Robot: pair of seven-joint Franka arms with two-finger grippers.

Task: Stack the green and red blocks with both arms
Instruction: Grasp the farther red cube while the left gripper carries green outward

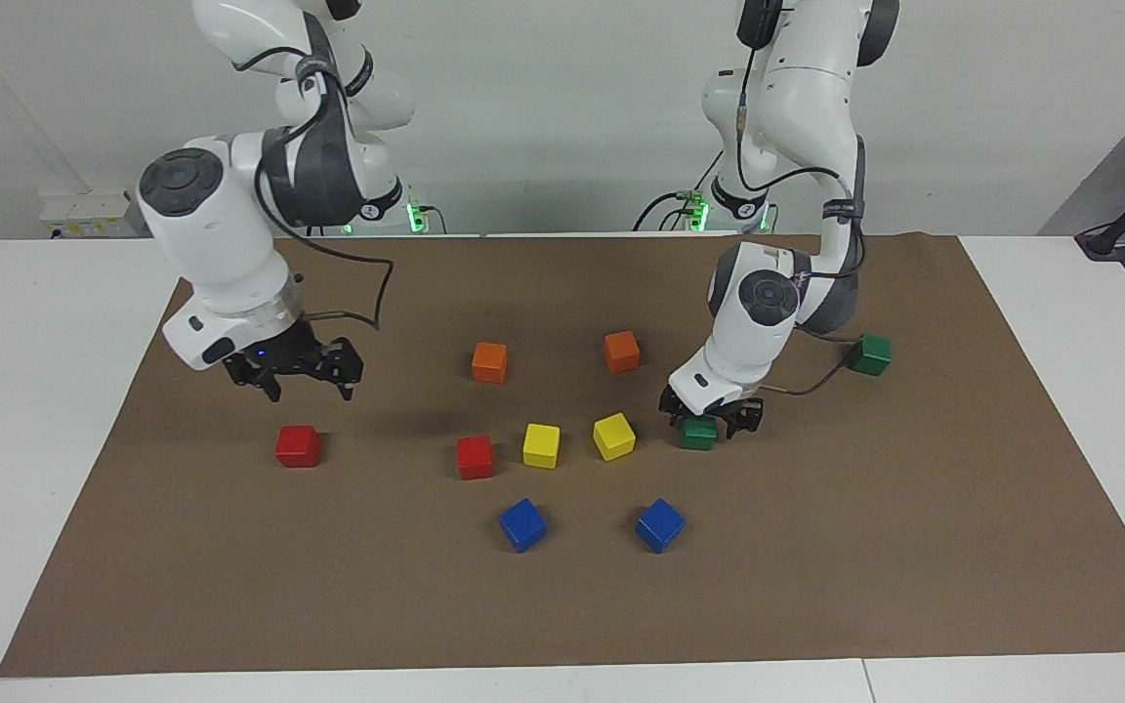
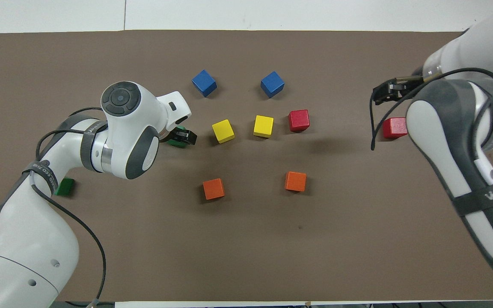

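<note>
My left gripper [image 1: 708, 420] is down at the mat, open, its fingers on either side of a green block [image 1: 697, 433]. In the overhead view the left gripper [image 2: 182, 137] covers most of that green block [image 2: 177, 142]. The second green block [image 1: 872, 354] lies nearer to the robots, at the left arm's end, half under the arm overhead [image 2: 64, 186]. My right gripper [image 1: 309, 389] hangs open and empty above the mat, over a spot just farther from the robots than a red block [image 1: 298, 445]. Another red block [image 1: 475, 457] sits beside the yellow ones.
Two orange blocks [image 1: 489, 361] [image 1: 621, 351], two yellow blocks [image 1: 541, 444] [image 1: 613, 435] and two blue blocks [image 1: 522, 524] [image 1: 659, 524] lie mid-mat. The brown mat [image 1: 816, 547] covers most of the white table.
</note>
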